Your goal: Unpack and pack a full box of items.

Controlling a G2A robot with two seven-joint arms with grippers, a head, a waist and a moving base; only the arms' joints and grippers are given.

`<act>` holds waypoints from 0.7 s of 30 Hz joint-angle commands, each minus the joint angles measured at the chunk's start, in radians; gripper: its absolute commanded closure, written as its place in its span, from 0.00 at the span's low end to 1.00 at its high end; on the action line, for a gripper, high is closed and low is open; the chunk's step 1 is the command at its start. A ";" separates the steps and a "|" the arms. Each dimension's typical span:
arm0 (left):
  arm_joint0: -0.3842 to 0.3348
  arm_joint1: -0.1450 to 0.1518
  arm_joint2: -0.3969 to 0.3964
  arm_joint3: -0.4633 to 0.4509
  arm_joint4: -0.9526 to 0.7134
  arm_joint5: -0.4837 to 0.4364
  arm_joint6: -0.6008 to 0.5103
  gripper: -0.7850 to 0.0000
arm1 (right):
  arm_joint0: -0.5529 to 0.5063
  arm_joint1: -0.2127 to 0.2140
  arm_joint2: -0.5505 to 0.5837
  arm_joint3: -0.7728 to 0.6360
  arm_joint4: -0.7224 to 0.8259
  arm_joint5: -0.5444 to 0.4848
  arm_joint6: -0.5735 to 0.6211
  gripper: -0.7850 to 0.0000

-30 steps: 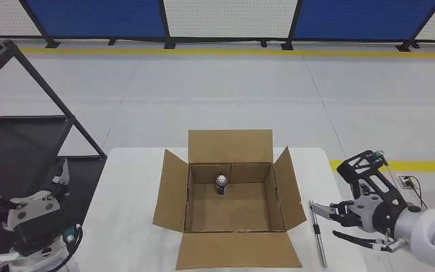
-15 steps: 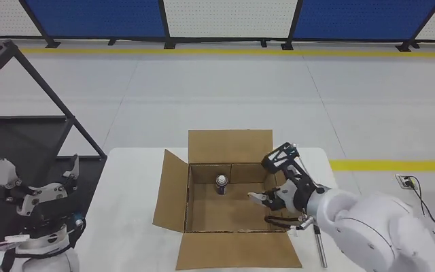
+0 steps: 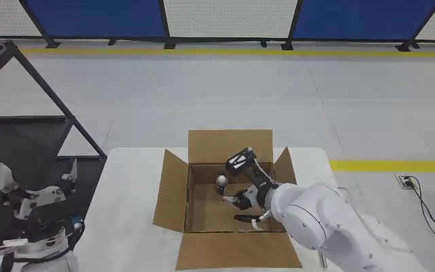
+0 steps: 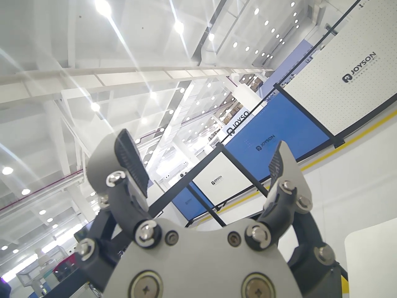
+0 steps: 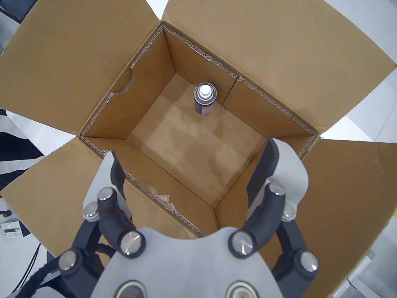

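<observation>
White table (image 3: 129, 204) carries an open box (image 3: 230, 146) with a can (image 5: 204, 98) upright against its far wall, the right gripper (image 5: 192, 153) spread and empty over the box's middle, nothing between them, while the left gripper (image 4: 203, 144), also spread, points at ceiling lights (image 4: 102, 6).

White table (image 3: 129, 204) carries one open cardboard box (image 3: 231, 146), flaps spread wide, sitting at its middle.
</observation>
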 commanded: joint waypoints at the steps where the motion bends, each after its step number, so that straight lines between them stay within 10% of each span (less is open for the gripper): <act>1: 0.000 0.000 0.000 0.000 0.000 0.000 0.000 0.00 | 0.000 0.000 0.000 0.000 0.000 0.000 0.000 0.00; 10: -0.006 0.000 0.007 -0.009 -0.025 -0.019 -0.009 0.00 | -0.021 -0.013 -0.024 0.055 0.038 -0.057 -0.054 0.00; 21: -0.012 -0.003 0.024 -0.013 -0.055 0.002 -0.024 0.00 | 0.027 -0.155 -0.195 0.390 0.169 -0.121 -0.351 0.00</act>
